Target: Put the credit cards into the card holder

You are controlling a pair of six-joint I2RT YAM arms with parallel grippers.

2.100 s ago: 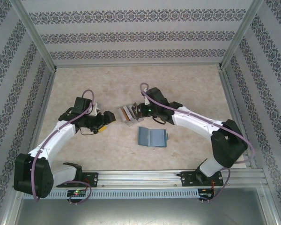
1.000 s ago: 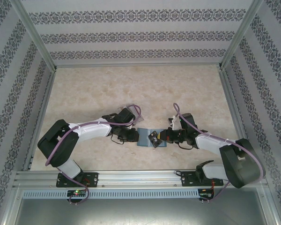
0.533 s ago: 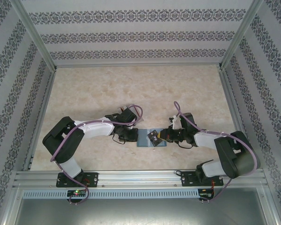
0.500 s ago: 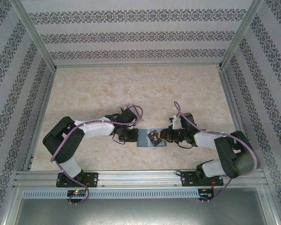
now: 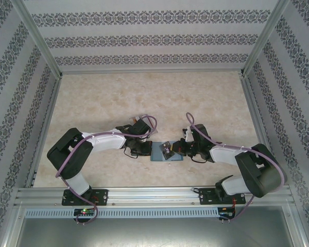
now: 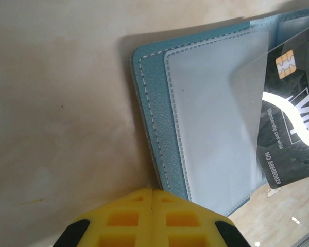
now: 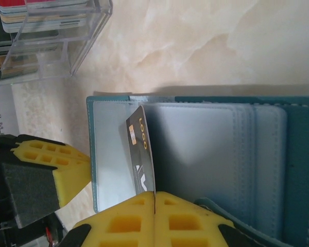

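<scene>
The teal card holder (image 5: 157, 152) is lying open on the desk (image 5: 144, 98), between the two arms. The right hand (image 7: 153, 194) is pinching a dark card (image 7: 141, 154), and the card's edge is meeting the holder's clear pocket (image 6: 211, 123). The left hand (image 6: 152, 198) is pressed together and is touching the holder's outer edge. The other cards (image 7: 41, 15) are lying stacked in a clear box (image 7: 87, 31).

card holder (image 5: 158, 153): is lying open on the table (image 5: 118, 92), between both arms.
left gripper (image 6: 153, 193): is touching its left edge.
right gripper (image 7: 154, 194): is hanging over its middle.
credit card (image 7: 141, 154): is standing edgewise on the left half, one corner under the sleeve.
clear box (image 7: 51, 36): is sitting behind, leftward.
</scene>
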